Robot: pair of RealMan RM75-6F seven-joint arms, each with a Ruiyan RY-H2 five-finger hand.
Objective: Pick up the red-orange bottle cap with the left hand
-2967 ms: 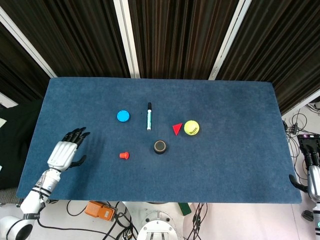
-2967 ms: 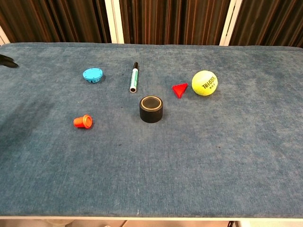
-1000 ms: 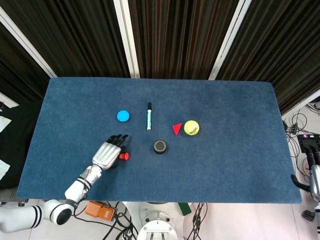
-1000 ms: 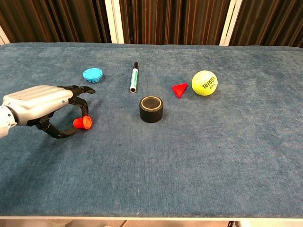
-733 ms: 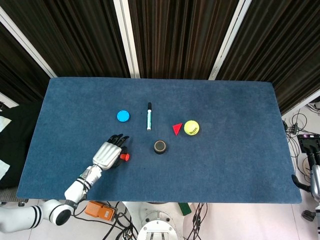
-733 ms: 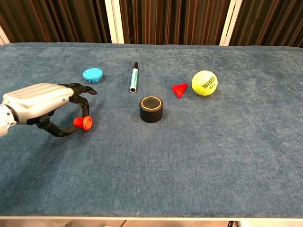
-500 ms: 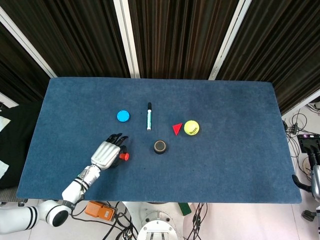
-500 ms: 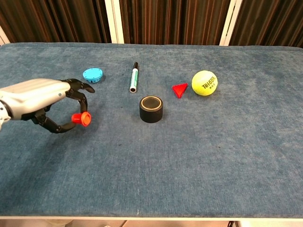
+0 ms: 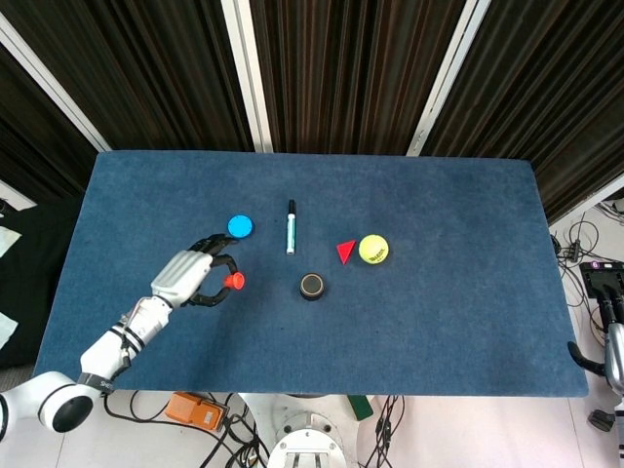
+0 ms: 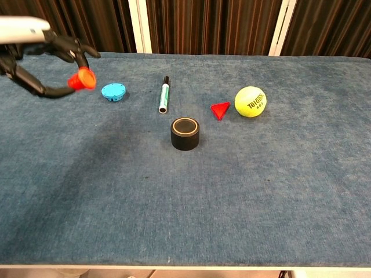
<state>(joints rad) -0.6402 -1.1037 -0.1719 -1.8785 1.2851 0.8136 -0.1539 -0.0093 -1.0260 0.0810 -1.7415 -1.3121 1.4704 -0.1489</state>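
Observation:
My left hand (image 9: 185, 276) pinches the red-orange bottle cap (image 9: 234, 282) between thumb and a finger and holds it up off the blue table. In the chest view the left hand (image 10: 35, 52) is high at the upper left, with the cap (image 10: 82, 79) at its fingertips, well above the cloth. The right hand (image 9: 609, 322) hangs off the table's right edge in the head view; its fingers are too small to read.
On the blue table (image 9: 439, 322) lie a blue disc (image 9: 239, 226), a marker pen (image 9: 290, 226), a black cylinder (image 9: 312, 286), a red triangle (image 9: 345, 252) and a yellow tennis ball (image 9: 373, 249). The disc is just beyond the raised hand.
The left hand closed its pinch on the cap and lifted it from the cloth, rising quickly in the last half second. Other objects stayed put.

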